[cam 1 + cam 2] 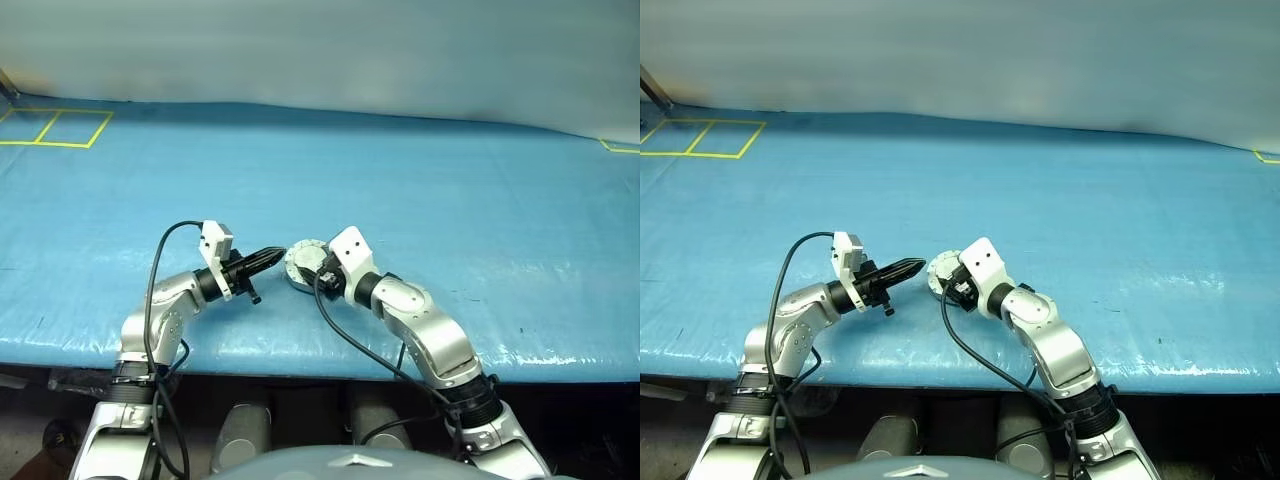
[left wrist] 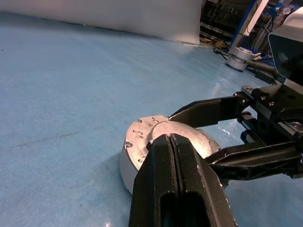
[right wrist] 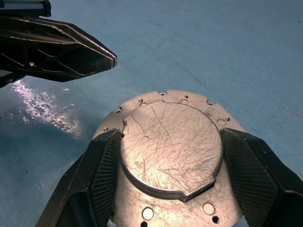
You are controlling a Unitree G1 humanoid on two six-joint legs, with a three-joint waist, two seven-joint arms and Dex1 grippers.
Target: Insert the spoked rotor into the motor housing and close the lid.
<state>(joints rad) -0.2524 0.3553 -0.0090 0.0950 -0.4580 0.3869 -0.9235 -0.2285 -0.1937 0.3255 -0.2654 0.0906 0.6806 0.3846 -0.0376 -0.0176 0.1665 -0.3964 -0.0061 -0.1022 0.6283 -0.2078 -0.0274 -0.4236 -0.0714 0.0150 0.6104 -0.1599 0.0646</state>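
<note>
While right fingers [image 3: 170, 189] clamp lid [image 3: 173, 146] edges, left fingers [image 1: 262, 261] clenched beside.

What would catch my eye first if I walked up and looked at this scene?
Probably the round silver lid, scratched and closed, lying on the blue table near its front edge. The right gripper has a black finger on each side of it. The left gripper, shut, points at the lid from the robot's left, its tip close beside it.
</note>
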